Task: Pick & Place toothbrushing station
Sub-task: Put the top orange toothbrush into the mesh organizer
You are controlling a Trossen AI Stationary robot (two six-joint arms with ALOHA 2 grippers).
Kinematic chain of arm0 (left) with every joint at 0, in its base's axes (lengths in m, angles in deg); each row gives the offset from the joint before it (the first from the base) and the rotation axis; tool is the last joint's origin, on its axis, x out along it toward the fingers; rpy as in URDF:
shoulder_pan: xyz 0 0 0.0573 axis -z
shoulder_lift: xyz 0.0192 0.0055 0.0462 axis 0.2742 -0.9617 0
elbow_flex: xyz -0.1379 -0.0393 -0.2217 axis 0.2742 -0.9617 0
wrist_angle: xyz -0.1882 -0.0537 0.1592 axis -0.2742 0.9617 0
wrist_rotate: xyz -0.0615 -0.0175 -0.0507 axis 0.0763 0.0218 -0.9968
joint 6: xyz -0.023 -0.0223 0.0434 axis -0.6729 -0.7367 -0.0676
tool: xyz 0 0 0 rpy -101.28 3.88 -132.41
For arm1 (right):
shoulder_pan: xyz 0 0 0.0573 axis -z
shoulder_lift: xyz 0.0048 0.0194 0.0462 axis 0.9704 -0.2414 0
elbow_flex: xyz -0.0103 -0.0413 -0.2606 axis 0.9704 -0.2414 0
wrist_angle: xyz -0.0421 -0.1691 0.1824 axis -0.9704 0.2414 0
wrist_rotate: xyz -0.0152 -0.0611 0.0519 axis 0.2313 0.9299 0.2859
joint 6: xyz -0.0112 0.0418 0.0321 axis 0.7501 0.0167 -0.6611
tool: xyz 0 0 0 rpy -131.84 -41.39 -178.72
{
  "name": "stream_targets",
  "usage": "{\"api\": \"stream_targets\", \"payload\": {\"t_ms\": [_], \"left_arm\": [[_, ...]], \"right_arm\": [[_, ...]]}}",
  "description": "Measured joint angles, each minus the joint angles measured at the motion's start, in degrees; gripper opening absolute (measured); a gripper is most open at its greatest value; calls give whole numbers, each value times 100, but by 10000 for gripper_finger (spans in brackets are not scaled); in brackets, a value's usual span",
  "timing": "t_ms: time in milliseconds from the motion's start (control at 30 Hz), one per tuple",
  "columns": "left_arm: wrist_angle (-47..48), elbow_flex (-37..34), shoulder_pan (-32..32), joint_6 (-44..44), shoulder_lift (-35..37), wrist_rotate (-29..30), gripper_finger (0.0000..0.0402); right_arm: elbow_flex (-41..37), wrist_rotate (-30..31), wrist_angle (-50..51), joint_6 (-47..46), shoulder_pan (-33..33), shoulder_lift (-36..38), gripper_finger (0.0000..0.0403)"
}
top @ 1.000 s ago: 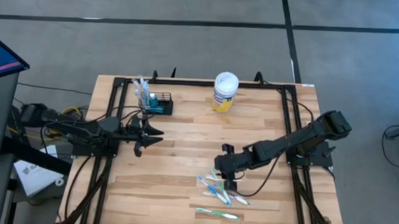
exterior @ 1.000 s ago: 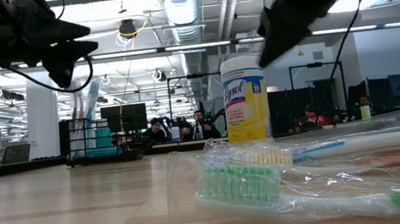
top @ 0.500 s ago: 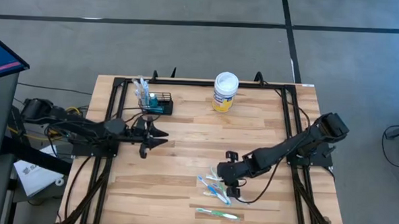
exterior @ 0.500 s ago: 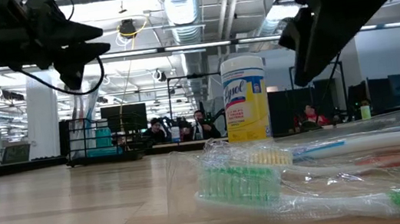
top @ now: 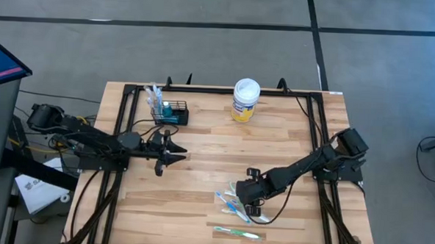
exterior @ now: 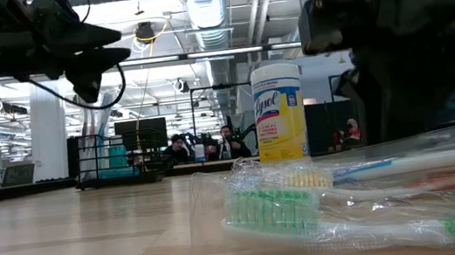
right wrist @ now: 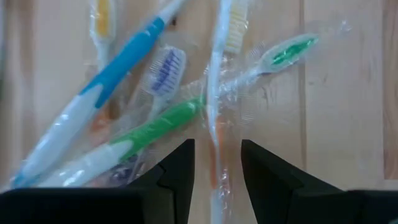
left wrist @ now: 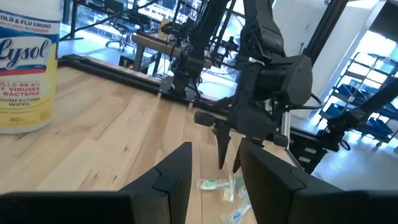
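Lowering now onto the plastic-wrapped toothbrushes [top: 237, 205], right hand [top: 249, 202] spread and empty; left hand [top: 173, 157] spread, waiting nearer the black wire-mesh basket [top: 171, 112].

Overhead camera looking down, table-level camera facing across, two wrist close-ups

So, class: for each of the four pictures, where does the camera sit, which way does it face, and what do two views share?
High: overhead, looking down; both arms, wire basket.
Low: table height, facing the room; wrapped toothbrushes nearest.
Left wrist: behind the open left gripper, facing the right gripper.
Right wrist: above the toothbrushes, behind the open right gripper.
Shared: the wipes tub shows in high, low and left wrist views.
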Motion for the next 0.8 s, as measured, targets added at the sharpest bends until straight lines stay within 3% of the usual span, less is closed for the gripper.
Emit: {"api": "stream_targets", "payload": {"t_ms": [333, 600, 800], "left_arm": [[-6, 82, -2, 5, -249, 2, 131], [-44, 82, -2, 5, -249, 2, 131], [-50, 82, -2, 5, -249, 2, 131]], "right_arm": [[0, -7, -2, -142, 15, -102, 115], [0, -157, 20, -120, 11, -102, 15], [0, -155, -28, -105, 42, -102, 11]]}}
